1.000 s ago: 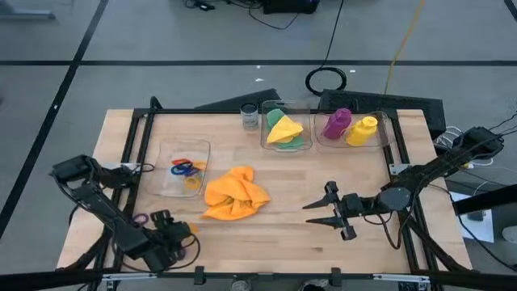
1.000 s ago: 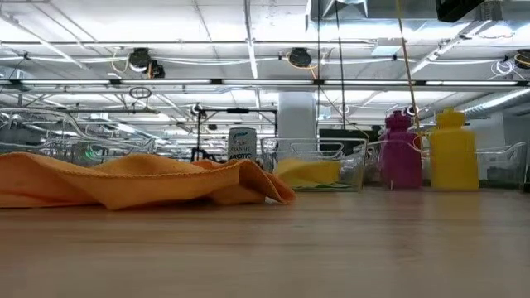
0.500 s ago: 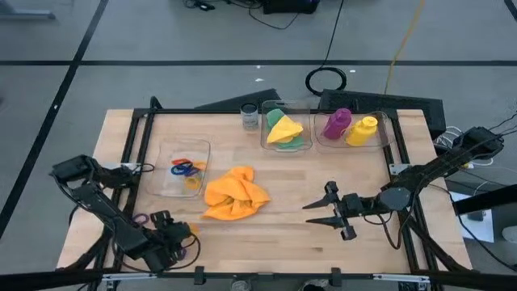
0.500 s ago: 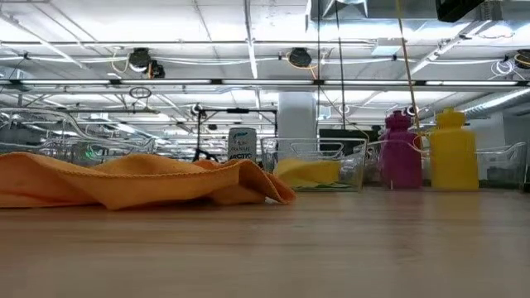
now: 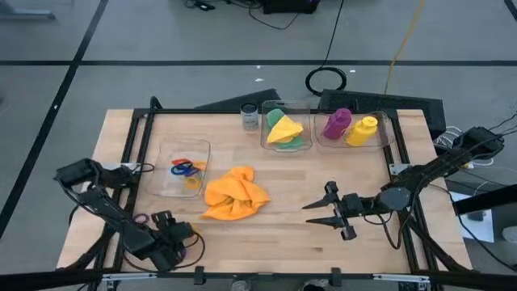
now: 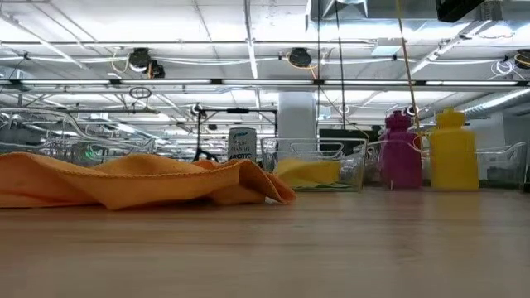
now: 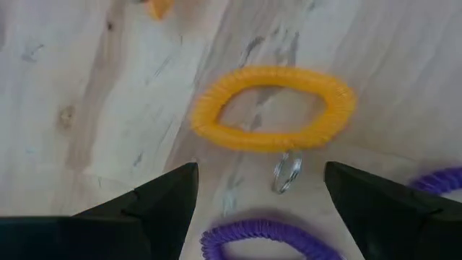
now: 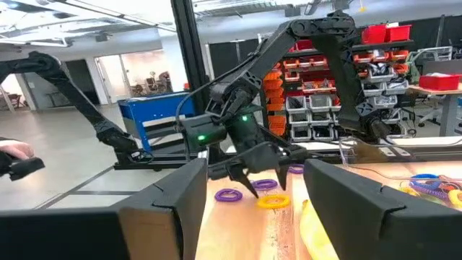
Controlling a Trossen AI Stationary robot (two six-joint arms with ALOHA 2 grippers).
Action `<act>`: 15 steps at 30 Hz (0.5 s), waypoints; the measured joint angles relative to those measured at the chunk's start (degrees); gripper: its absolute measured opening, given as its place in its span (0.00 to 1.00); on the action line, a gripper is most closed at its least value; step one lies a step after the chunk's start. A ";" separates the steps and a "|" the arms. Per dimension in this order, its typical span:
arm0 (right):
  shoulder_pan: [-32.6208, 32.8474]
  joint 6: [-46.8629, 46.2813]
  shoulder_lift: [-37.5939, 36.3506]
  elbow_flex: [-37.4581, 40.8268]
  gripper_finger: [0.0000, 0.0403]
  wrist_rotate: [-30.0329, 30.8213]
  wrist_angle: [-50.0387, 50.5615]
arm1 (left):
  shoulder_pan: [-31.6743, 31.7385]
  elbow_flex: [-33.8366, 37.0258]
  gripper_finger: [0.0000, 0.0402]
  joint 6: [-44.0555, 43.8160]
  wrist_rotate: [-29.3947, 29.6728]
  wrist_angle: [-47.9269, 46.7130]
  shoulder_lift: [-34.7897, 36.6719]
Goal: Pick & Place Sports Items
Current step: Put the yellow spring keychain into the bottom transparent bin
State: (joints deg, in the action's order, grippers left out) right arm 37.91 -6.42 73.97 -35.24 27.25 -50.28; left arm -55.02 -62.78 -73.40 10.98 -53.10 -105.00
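Yellow ring (image 7: 273, 108): lies flat on the wooden table (image 5: 291, 234) near its front left corner, squashed to an oval; in the left wrist view its long axis runs across the gap between the two dark fingers.
Metal loop (image 7: 286, 172): a small wire ring just beside the yellow ring, on the side nearer the gripper.
Purple rings (image 7: 271, 241): one coil lies close under the gripper and another shows at the picture's edge; from above one purple ring (image 5: 140, 218) lies just left of the gripper.
Left gripper (image 5: 179, 233): low over the front left of the table, pointed down at the rings, fingers spread apart with the yellow ring between and ahead of them, holding nothing.
Orange cloth (image 5: 234, 193): crumpled in a heap in the middle of the table, its length running left to right; it fills the left of the low view (image 6: 141, 180).
Ring box (image 5: 166, 182): a clear box left of the orange cloth, holding red, blue and yellow rings.
Cloth box (image 5: 304, 142): a clear box at the back holding a yellow cloth (image 5: 283, 129) over a green one.
Bottles: the purple bottle (image 5: 336, 123) and the yellow bottle (image 5: 362, 130) stand side by side in a clear box at the back right; both are upright in the low view.
Grey can (image 5: 250, 118): just left of the cloth box.
Right gripper (image 5: 317, 212): waits right of centre above the table, pointing left, fingers parted and empty.
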 joint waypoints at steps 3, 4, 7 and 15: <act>0.00 0.00 0.00 0.00 0.42 0.01 0.00 | 0.66 -0.22 0.63 0.65 -1.38 0.10 -0.89; 0.00 0.00 -0.02 0.00 0.42 0.02 0.02 | 1.00 -0.23 0.63 0.87 -1.81 0.12 -1.03; 0.02 0.00 0.00 0.00 0.42 0.02 0.01 | 1.43 -0.19 0.61 1.12 -2.04 0.07 -0.98; 0.00 0.00 -0.02 0.00 0.42 0.02 0.01 | 1.48 -0.17 0.23 2.25 -3.84 0.58 -0.59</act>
State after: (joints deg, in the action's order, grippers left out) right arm 37.91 -6.42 73.95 -35.24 27.27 -50.27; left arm -53.54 -62.95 -71.15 7.14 -52.52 -105.59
